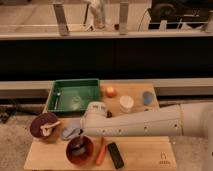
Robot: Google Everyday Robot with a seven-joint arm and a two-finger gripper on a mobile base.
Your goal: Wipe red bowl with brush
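The red bowl (80, 151) stands near the front edge of the wooden table (145, 152), left of centre. My gripper (77, 136) reaches down from the pale arm (145, 124), which comes in from the right, and hangs over the bowl's far rim. It is shut on the brush (78, 144), a small dark stubby shape that dips into the bowl's dark inside. The brush's lower end is hard to tell from the bowl's dark interior.
A maroon bowl (44, 125) with a pale object stands left. A bluish cloth (69, 131) lies beside it. An orange stick (101, 150) and a black block (115, 154) lie right of the red bowl. Behind are a green tray (73, 95), an orange fruit (110, 91), a white cup (126, 103) and a blue item (147, 97).
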